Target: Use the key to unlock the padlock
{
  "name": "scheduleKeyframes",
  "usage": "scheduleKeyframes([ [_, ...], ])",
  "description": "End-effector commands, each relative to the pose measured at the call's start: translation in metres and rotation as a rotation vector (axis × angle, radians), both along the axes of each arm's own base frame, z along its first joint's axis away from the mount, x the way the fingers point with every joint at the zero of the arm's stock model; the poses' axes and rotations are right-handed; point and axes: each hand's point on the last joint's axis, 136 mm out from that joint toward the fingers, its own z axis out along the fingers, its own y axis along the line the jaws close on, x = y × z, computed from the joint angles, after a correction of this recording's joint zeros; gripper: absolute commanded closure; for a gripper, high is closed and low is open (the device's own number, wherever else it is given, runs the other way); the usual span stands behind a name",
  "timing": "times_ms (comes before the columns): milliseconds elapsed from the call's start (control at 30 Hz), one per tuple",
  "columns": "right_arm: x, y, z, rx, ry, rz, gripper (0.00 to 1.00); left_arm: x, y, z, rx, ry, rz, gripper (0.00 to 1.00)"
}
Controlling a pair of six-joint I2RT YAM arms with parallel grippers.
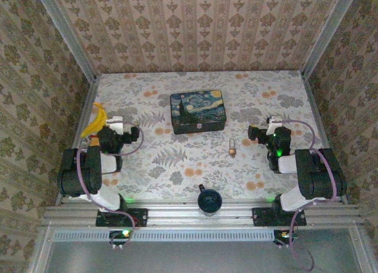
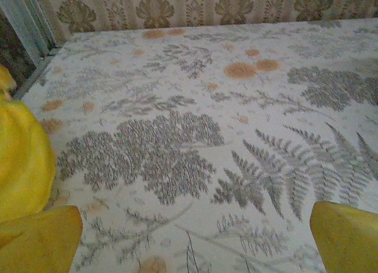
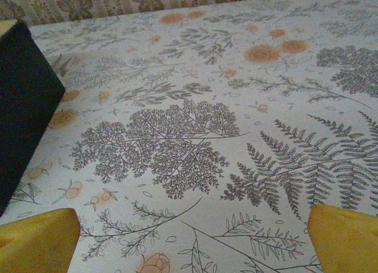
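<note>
The tiny brass padlock (image 1: pixel 233 146) with a thin silver shackle lies on the floral tablecloth, in front of the dark blue painted box (image 1: pixel 198 111). I cannot make out a key. My left gripper (image 1: pixel 138 133) rests at the left side, pointing right, well away from the padlock. In the left wrist view its yellow fingertips (image 2: pixel 41 240) stand wide apart over bare cloth, so the left gripper (image 2: pixel 195 243) is open. My right gripper (image 1: pixel 252 133) sits just right of the padlock, pointing left. The right gripper (image 3: pixel 192 240) is open and holds nothing, its fingertips (image 3: pixel 342 237) wide apart.
The box's dark side (image 3: pixel 23 101) rises at the left of the right wrist view. A yellow object (image 1: pixel 96 120) lies by the left arm, also bulging into the left wrist view (image 2: pixel 20 161). A dark round object (image 1: pixel 208 200) sits at the near table edge. Patterned walls enclose the table.
</note>
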Motion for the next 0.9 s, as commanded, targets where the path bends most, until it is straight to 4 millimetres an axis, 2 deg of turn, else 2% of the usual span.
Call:
scheduleKeyframes([
  [0,0.017,-0.002,0.019,-0.01,-0.043,0.002,0.0,0.008,0.0,0.001,0.074,0.029,0.071,0.0],
  [167,0.022,0.01,0.017,-0.049,-0.013,0.043,0.0,0.007,0.002,0.001,0.061,0.029,0.071,0.0],
  [233,0.021,0.018,0.018,-0.047,-0.022,0.094,0.0,0.006,-0.007,0.0,0.042,0.03,0.001,0.0],
  [333,0.02,0.017,0.018,-0.043,-0.021,0.095,0.0,0.003,-0.016,0.003,0.021,0.01,-0.077,0.0],
  [433,0.021,0.016,0.018,-0.045,-0.022,0.085,0.0,0.003,-0.018,0.003,0.033,0.005,-0.083,0.0],
  [500,0.022,0.008,0.017,-0.052,-0.012,0.027,0.0,0.002,-0.018,0.003,0.032,0.008,-0.083,0.0],
  [867,0.022,0.007,0.017,-0.063,-0.008,0.014,0.0,0.002,-0.019,0.003,0.039,0.006,-0.085,0.0],
])
